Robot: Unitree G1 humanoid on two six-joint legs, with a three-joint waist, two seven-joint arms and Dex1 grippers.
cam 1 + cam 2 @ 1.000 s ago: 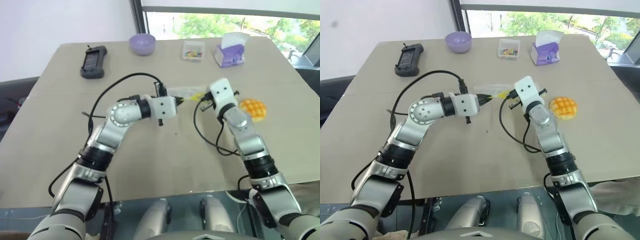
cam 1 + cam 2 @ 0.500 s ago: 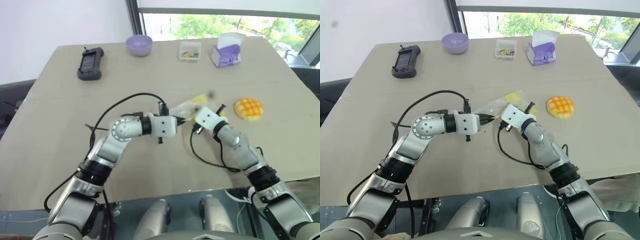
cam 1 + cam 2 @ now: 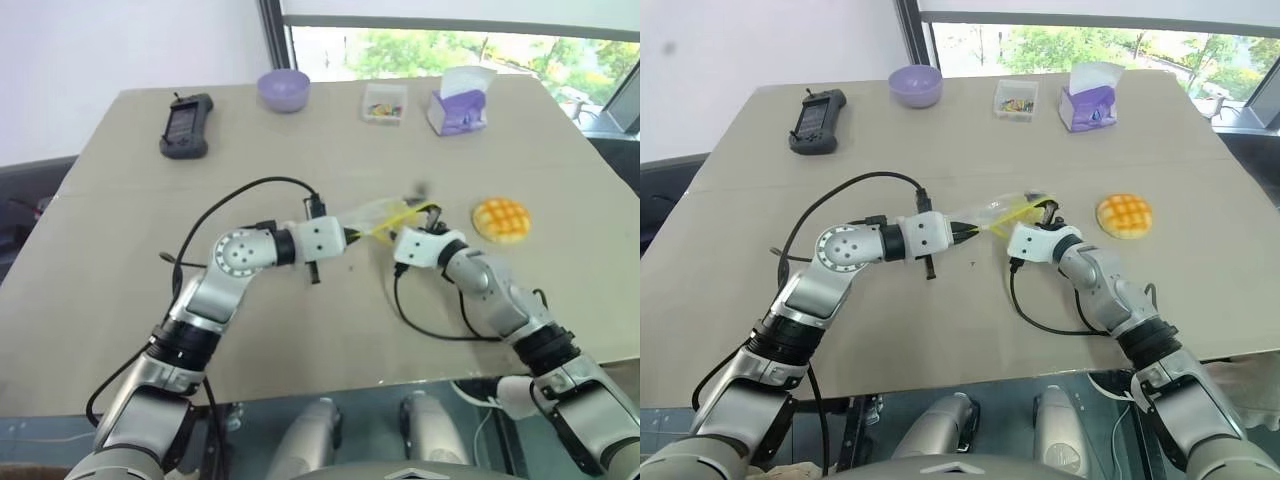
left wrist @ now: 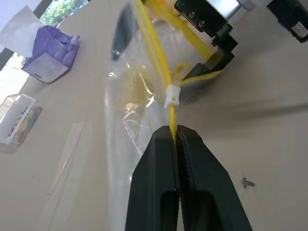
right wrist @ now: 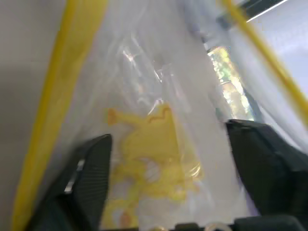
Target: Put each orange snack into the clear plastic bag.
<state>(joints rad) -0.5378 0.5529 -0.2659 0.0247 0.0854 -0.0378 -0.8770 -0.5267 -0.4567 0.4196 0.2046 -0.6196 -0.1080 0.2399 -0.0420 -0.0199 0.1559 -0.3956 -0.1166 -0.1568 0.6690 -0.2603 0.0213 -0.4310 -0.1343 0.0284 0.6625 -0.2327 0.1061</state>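
The clear plastic bag (image 3: 378,212) hangs mid-table between my two grippers, its yellow strip (image 4: 166,72) running along the top edge. My left gripper (image 4: 173,131) is shut on that strip, just below a small white slider. At the bag's other side, my right gripper (image 5: 168,132) is open, with its fingers (image 5: 91,173) wide apart and the bag's printed plastic showing between them. The orange snack (image 3: 500,218), a round bun with a grid top, lies on the table to the right of the right gripper (image 3: 415,218), untouched.
Along the table's far edge stand a black handheld device (image 3: 187,125), a purple bowl (image 3: 284,88), a small clear box of colourful bits (image 3: 385,102) and a purple tissue box (image 3: 458,105). Black cables loop over the table (image 3: 120,220) beside both forearms.
Both hands have sunk toward the table with the bag. The right wrist has rolled, and its gripper, shut on the bag's edge before, now stands open.
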